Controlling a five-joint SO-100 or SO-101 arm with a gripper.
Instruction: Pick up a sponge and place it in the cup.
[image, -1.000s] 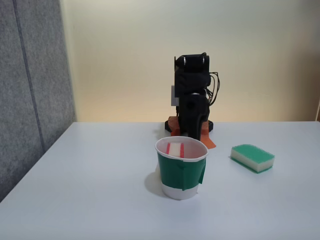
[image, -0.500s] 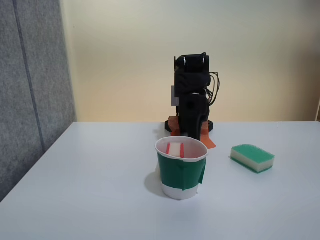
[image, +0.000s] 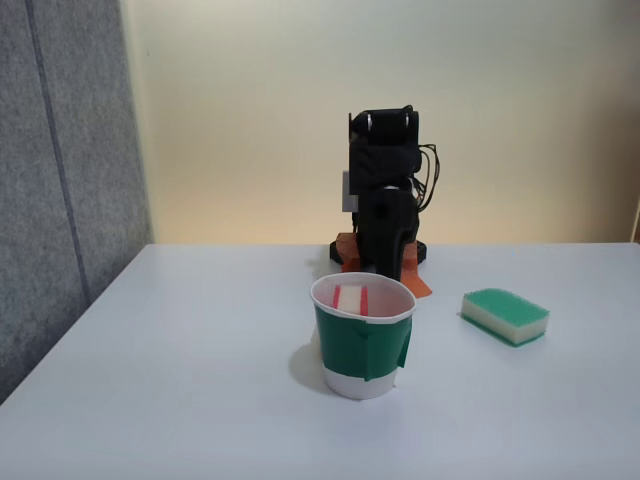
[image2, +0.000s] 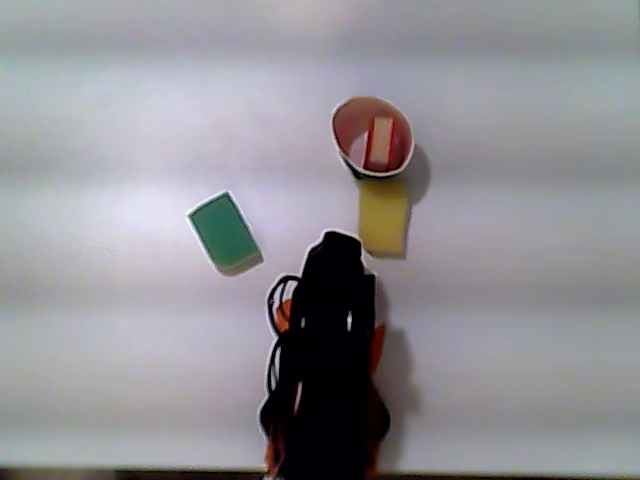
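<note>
The sponge (image: 350, 298) stands on edge inside the cup (image: 362, 350), its red and white layers showing just below the rim. In the other view from above, the sponge (image2: 379, 143) sits upright in the middle of the cup (image2: 347, 135). The black arm (image: 385, 200) is folded back at the far side of the table, well apart from the cup. Its gripper (image2: 340, 245) points toward the cup as a dark shape. The jaws are too dark to make out, and nothing shows between them.
A green-topped white sponge (image: 505, 315) lies on the table to the right of the cup in the fixed view, also seen from above (image2: 224, 231). A yellow sponge (image2: 383, 215) lies flat between cup and arm. A grey panel (image: 60, 180) borders the left side.
</note>
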